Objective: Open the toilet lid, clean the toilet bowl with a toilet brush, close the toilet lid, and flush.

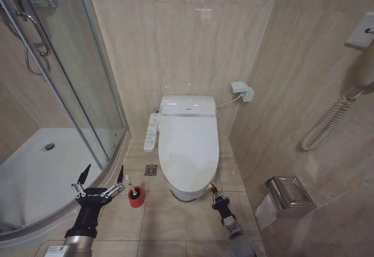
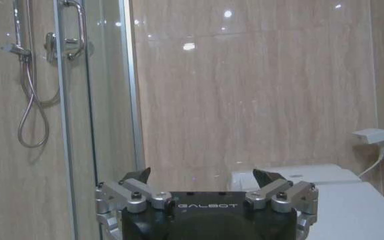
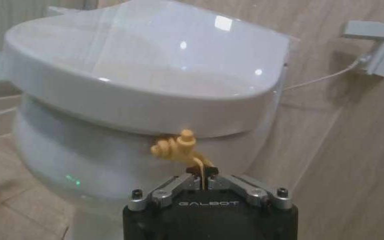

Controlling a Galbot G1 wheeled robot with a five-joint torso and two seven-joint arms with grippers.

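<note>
The toilet lid lies shut over the toilet bowl, so the bowl's inside is hidden; its white outer body shows below the lid. A yellow loop strap hangs at the lid's front rim. My right gripper is at the toilet's front right, low down, and is shut on the strap's thin end. The toilet brush stands in its red cup on the floor left of the toilet. My left gripper hovers open just left of the cup, fingers pointing forward.
A curved glass shower enclosure with a raised tray fills the left. The long control panel sticks out on the toilet's left. A metal paper holder and a coiled cord hang on the right wall. A floor drain lies beside the toilet.
</note>
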